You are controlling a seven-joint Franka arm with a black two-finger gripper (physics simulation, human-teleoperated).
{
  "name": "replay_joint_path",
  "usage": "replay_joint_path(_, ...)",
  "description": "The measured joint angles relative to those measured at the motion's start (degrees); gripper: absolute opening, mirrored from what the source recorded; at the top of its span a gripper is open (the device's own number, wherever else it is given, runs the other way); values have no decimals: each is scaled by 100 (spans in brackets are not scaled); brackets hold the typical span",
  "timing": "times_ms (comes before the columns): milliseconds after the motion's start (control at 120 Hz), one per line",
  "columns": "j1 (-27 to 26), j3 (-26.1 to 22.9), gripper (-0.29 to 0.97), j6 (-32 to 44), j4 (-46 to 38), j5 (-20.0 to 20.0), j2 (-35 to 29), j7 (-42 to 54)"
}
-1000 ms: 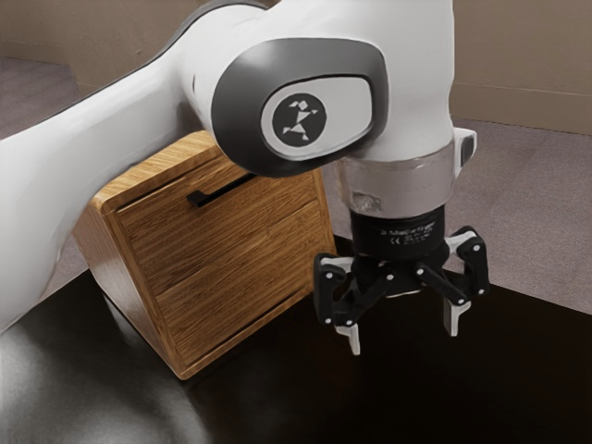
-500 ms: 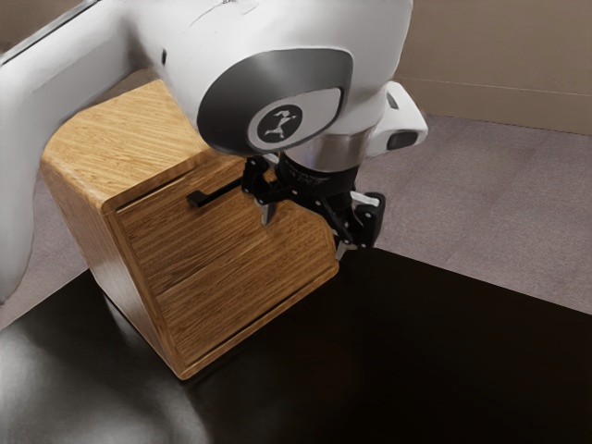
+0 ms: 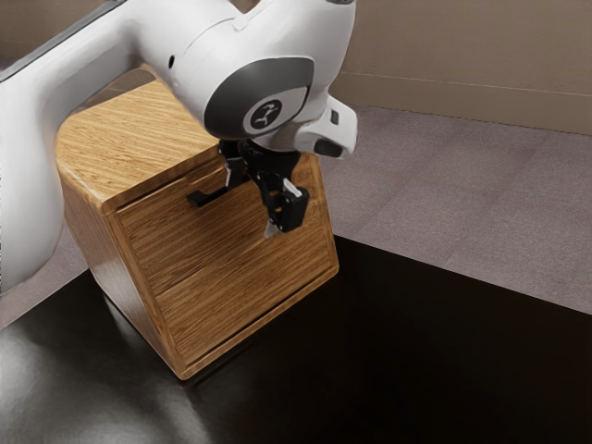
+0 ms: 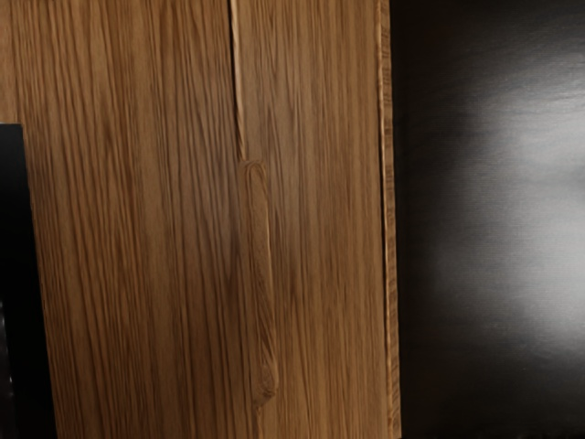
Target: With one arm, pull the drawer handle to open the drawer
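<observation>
Exterior camera sits high at the side of the arm [image 3: 83,111], mid range, looking down across the wooden cabinet [image 3: 222,268] and the dark tabletop [image 3: 416,370]. Wrist camera, carried at the arm's tip, is very close and faces the cabinet's wood front [image 4: 137,229] square-on. Shared ground: that front face and a strip of tabletop [image 4: 494,229] beside it.

No legible lettering; only a white logo emblem [image 3: 265,113] on the arm's grey joint cap [image 3: 231,92]

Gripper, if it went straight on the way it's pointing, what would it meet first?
The gripper would probably meet the wooden drawer front first, beside the black handle; how close it already is, I cannot tell.
</observation>
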Motion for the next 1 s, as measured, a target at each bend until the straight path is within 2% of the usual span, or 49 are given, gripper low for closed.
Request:
replay_joint_path(183, 108, 16, 68, 100, 4, 164, 66, 824)
replay_joint_path(475, 177, -9, 67, 267, 5, 162, 207, 1698)
replay_joint_path(517, 179, -31, 65, 284, 6, 107, 197, 1783)
replay_joint_path(592, 155, -36, 73, 326, -2, -101, 173, 1903)
replay_joint_path(608, 140, -32, 68, 338, -4, -162, 166, 1924)
replay_joint_path(642, 146, -54, 69, 371, -9, -264, 151, 1959)
replay_joint_path(675, 232, -178, 61, 429, -8, -371, 133, 1977)
replay_joint_path(692, 249, -242, 50, 471, -10, -436, 127, 1980)
replay_joint_path(725, 286, -385, 20, 571, -12, -570, 105, 1973)
replay_joint_path(742, 298, -503, -9, 637, -10, -632, 95, 1962)
replay_joint_path(767, 134, -628, 8, 738, -32, -708, 88, 1938)
replay_joint_path(800, 196, -1038, 32, 856, -28, -851, 153, 1884)
replay_joint_path(925, 60, -2517, 51, 1217, 458, -1286, 539, 1507)
replay_joint_path(1000, 4, -2936, 57, 1347, 582, -1390, 544, 1211)
